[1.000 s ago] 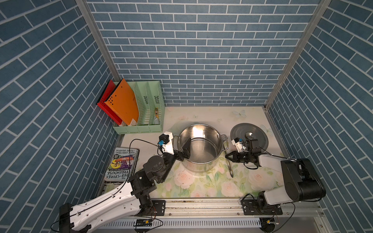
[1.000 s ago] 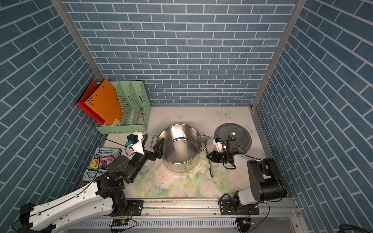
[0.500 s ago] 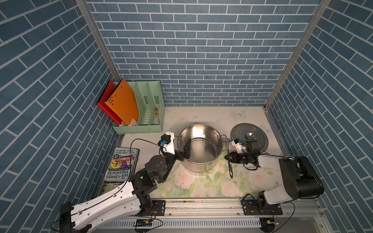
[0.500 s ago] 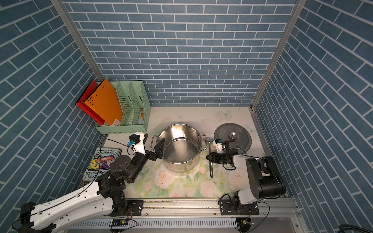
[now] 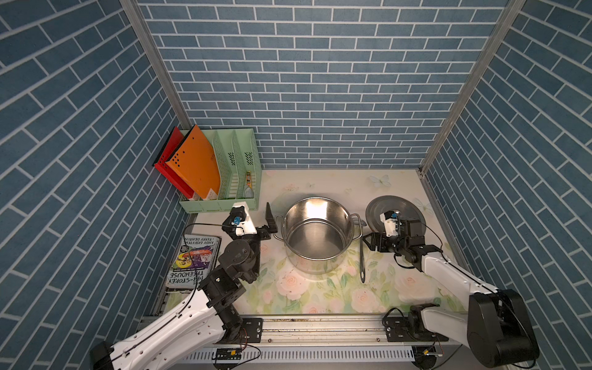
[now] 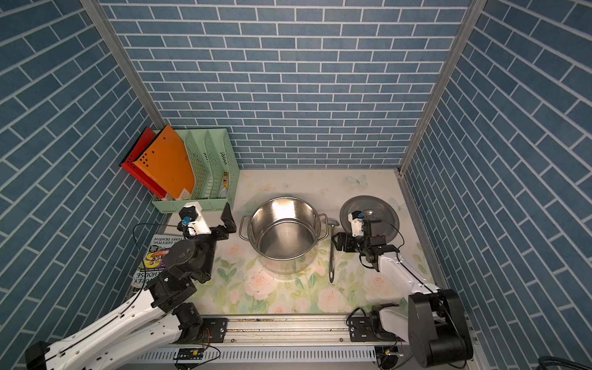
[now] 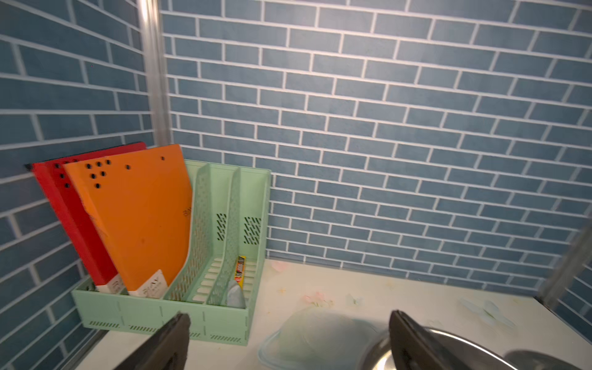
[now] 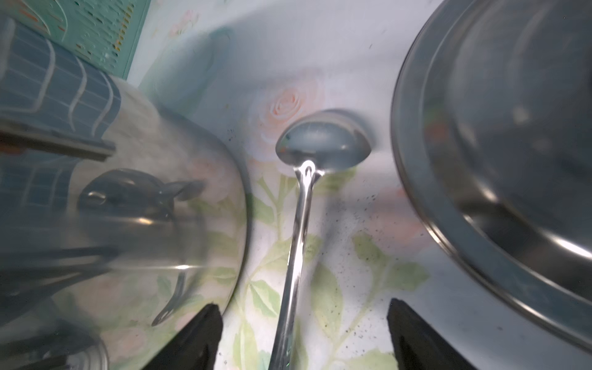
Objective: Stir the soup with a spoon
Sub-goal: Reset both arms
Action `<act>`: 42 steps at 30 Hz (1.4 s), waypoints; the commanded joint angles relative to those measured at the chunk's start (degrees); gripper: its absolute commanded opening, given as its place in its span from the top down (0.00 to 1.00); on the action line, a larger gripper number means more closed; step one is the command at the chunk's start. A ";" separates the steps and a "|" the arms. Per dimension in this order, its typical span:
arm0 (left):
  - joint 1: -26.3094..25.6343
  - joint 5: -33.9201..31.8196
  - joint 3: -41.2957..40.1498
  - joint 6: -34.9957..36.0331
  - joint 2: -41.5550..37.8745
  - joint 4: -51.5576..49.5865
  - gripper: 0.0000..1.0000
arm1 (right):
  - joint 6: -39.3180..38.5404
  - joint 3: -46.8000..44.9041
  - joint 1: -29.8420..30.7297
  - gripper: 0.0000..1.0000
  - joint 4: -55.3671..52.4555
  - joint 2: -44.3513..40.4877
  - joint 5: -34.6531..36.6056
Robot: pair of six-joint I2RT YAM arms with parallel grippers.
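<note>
Gaping right claw [image 8: 304, 339] astride spoon [image 8: 299, 237]

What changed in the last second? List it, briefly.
The right gripper opened, letting go of the spoon, whose handle now lies between its jaws. The spoon shifted slightly, the pot and lid stayed put; the open left gripper moved left.

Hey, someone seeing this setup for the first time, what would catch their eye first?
The shiny steel pot in the middle of the flowered table stands out first, open, with no soup visible inside. Just right of it the spoon lies flat, with the lid further right. At the back left, a bright orange folder leans in a green rack.
</note>
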 commanded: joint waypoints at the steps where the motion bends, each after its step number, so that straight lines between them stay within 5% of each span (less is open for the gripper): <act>1: 7.86 -0.80 -5.39 2.18 -2.60 5.37 0.00 | -1.99 3.64 -0.55 0.01 -5.36 -7.75 13.78; 6: 19.59 2.03 -16.28 3.51 -1.29 16.91 0.00 | -5.07 3.23 -4.90 0.00 0.49 -14.70 24.32; 14: 31.16 14.20 -24.65 2.19 11.62 36.25 0.00 | -19.05 -15.09 -8.93 0.00 40.26 -14.53 25.09; 24: 34.69 28.15 -29.42 4.86 28.14 57.12 0.00 | -18.21 -27.61 -8.56 0.00 82.52 8.15 21.63; 30: 39.83 35.01 -27.31 3.20 35.02 57.50 0.00 | -18.51 -26.27 -8.34 0.00 94.22 22.89 22.09; 35: 41.22 40.03 -30.09 3.68 49.20 74.98 0.00 | -18.53 -21.18 -8.27 0.00 82.49 22.59 23.32; 40: 44.22 41.25 -21.91 -0.02 48.56 57.94 0.00 | -17.64 -18.18 -8.38 0.00 78.29 23.22 24.17; 42: 44.27 41.14 -22.09 -0.15 48.83 59.34 0.00 | -17.64 -18.10 -8.43 0.00 78.24 23.21 24.31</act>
